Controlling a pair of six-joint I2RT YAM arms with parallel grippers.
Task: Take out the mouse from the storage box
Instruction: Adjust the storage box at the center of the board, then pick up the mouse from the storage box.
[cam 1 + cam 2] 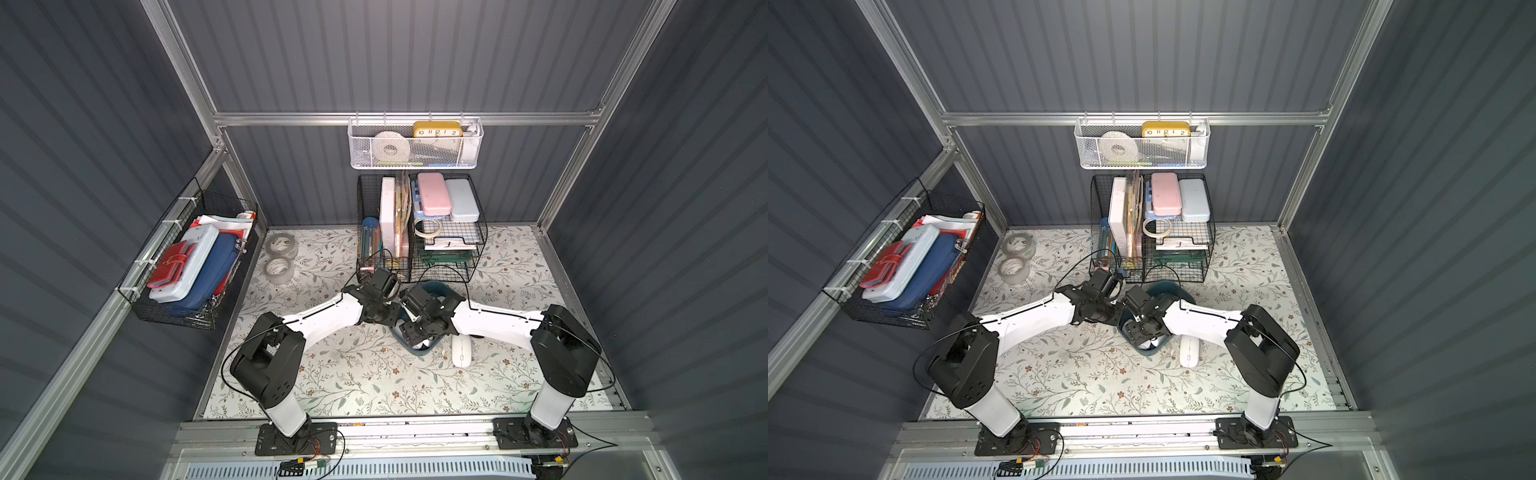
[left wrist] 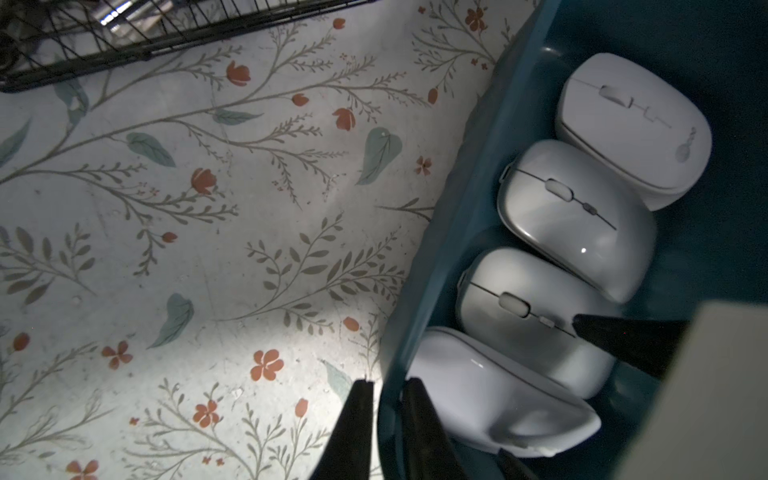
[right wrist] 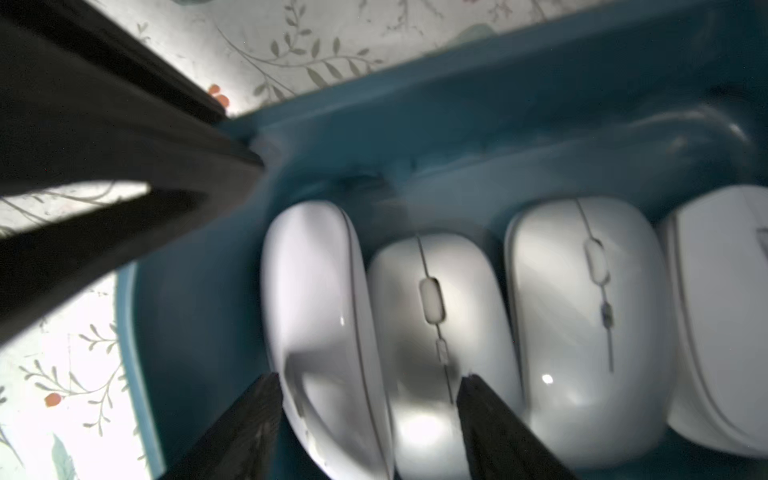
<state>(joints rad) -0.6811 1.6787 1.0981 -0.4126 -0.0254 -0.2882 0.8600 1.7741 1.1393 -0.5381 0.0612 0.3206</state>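
So, right tool point(image 3: 370, 377) first: it's spread wide and hanging low inside the storage box point(image 3: 415, 124), one finger point(image 3: 249, 424) down beside the outer flank of the end mouse point(image 3: 316, 299), the other finger point(image 3: 494, 424) over the far side of the second mouse point(image 3: 399, 299), so both of those sit between the jaws. That wrist picture is smeared, so I can't tell if either tip actually touches plastic, and nothing looks gripped. Left tool point(image 2: 388, 380) is nearly closed, pinching the box's long wall near its corner, one finger point(image 2: 353, 428) outside over the desk point(image 2: 208, 249), the other finger point(image 2: 419, 424) inside right beside the end mouse. Four white mice lie side by side in a row along that wall: the end one tilted against its neighbour, then the third mouse point(image 3: 582, 299) and the fourth mouse point(image 3: 723, 291), each touching the next. In both top views the teal box point(image 1: 434, 286) point(image 1: 1163, 286) sits mid-desk, mostly hidden under the two wrists, just in front of the black wire organiser point(image 1: 440, 249). A fifth white one, the loose mouse point(image 1: 462, 351), lies on the floral desk just beside the box on the robot's right, close by the right forearm. Two tape rolls point(image 1: 286, 254) sit well off to the left near the side wall.
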